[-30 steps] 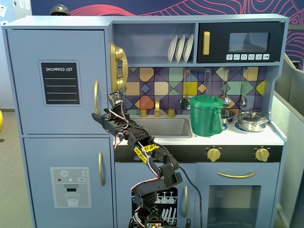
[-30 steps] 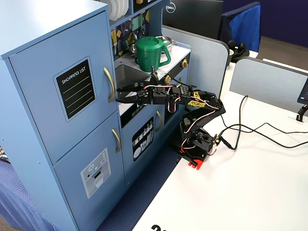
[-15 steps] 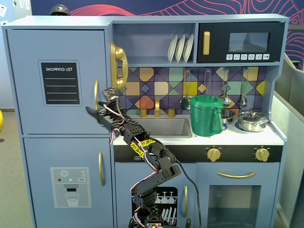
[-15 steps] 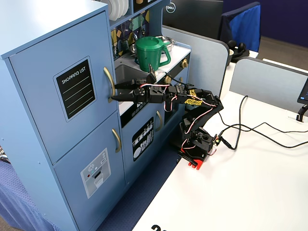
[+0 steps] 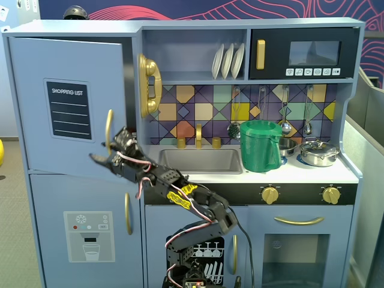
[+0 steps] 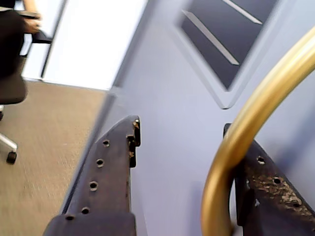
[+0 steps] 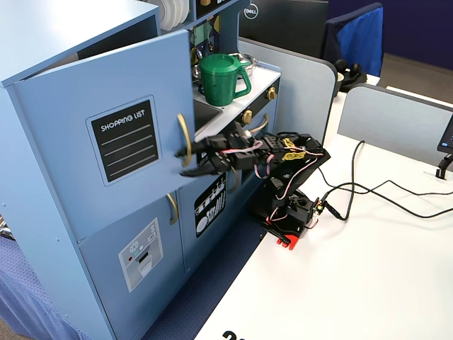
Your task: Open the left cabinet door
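Observation:
The left cabinet door [image 5: 66, 108] is pale blue with a black "SHOPPING LIST" panel and a curved gold handle [image 5: 108, 129]. It stands ajar, its handle edge swung out from the cabinet, as the other fixed view shows on the door [image 7: 106, 134]. My gripper [image 5: 107, 150] is open at the handle's lower part. In the wrist view the gold handle [image 6: 246, 132] runs between the jaws, close against the right finger [image 6: 268, 184]; the left finger [image 6: 110, 167] is apart from it, and my gripper [image 6: 180, 127] faces the door face. It also shows in the other fixed view [image 7: 187, 161].
Below is the blue door with a water-dispenser graphic [image 5: 90, 234]. A gold toy phone [image 5: 149, 85] hangs right of the open door. A green pitcher [image 5: 260, 146] stands on the counter. The arm base [image 7: 287, 209] sits on a white table with cables [image 7: 368, 188].

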